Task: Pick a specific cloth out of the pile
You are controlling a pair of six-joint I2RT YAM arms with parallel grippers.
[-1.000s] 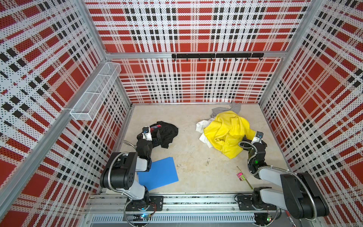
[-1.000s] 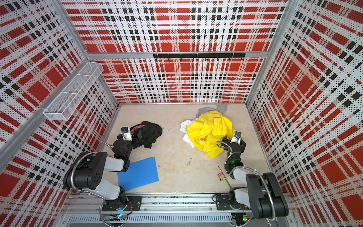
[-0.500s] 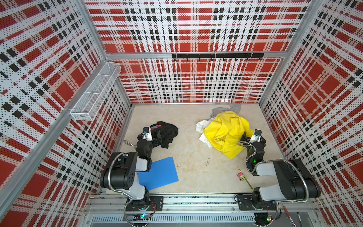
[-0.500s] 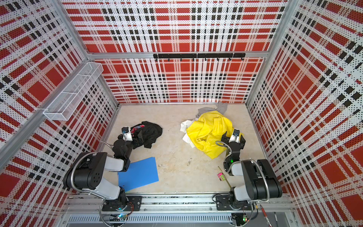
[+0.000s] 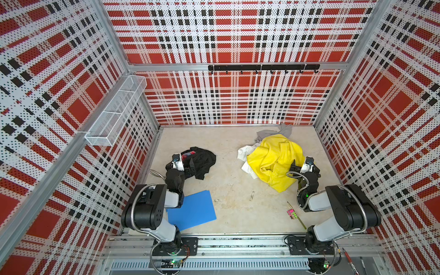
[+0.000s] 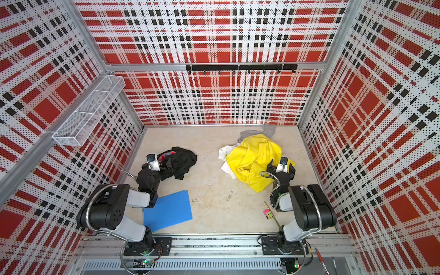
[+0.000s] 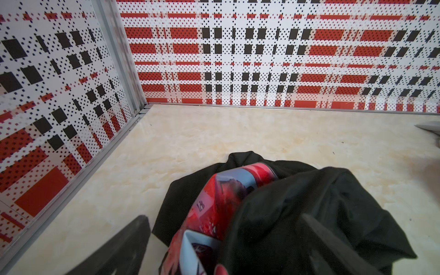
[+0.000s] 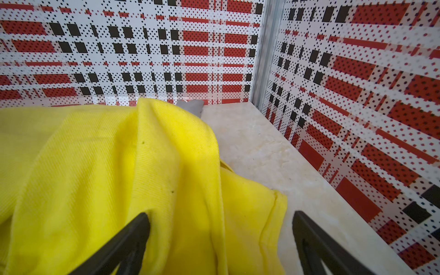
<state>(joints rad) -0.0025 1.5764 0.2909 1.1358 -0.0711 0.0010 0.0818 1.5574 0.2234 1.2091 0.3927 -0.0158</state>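
Still apart: the cloth (image 5: pixel 202 158) sits left of the pile (image 5: pixel 273 159).
Left gripper (image 7: pixel 225 217) stays spread astride it; right gripper (image 8: pixel 221 214) likewise spread.

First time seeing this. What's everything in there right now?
black fabric garment with red and blue print: one, black, left side, alone
large bright yellow cloth: one, yellow, tops the pile at right
white cloth: at least one, white, pile's left edge
grey cloth: one, grey, pile's far side
flat blue folder: one, blue, front left
small pink and green item: one, front right, unidentifiable
white wire mesh basket: one, white, left wall
black hook rail: one, black, back wall
left arm: one, black and grey, jaws open astride the black garment
right arm: one, black and grey, jaws open at the yellow cloth's edge
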